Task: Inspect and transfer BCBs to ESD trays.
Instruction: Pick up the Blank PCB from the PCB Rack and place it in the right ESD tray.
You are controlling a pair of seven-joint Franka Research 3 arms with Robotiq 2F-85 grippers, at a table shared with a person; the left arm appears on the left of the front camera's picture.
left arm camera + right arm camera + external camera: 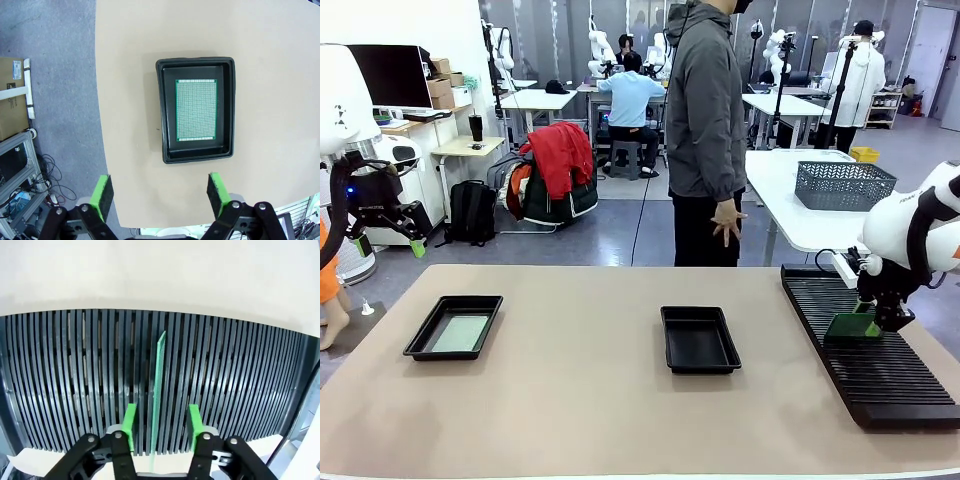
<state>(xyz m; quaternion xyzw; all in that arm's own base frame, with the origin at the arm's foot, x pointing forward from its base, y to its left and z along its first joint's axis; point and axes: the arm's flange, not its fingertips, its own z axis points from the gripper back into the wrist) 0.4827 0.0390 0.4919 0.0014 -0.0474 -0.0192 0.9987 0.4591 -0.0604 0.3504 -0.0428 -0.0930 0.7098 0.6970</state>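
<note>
**A:** ESD trays, count and contents?

**B:** Two on the table (580, 420). The left ESD tray (491, 325) sits at nine o'clock and holds one flat BCB (196, 110), lying level on its floor and about centred. The centre ESD tray (700, 345) sits mid-table with nothing in it.

**A:** Stock not yet moved?

**B:** One upright BCB (159, 385), standing on edge in a slot of the slotted rack (880, 380) at three o'clock. I can make out no other board in the slots.

**A:** Grippers?

**B:** The left gripper (161, 192) hangs above the left ESD tray with its fingers wide apart, holding nothing. The right gripper (161, 424) is down at the rack with a pad on either side of the upright BCB. A gap shows on both sides, so it has no grip yet.

**A:** Progress?

**B:** My estimate is about halfway. One board is placed. The other has to be gripped, lifted clear of its slot, checked, and laid in the centre ESD tray.
</note>
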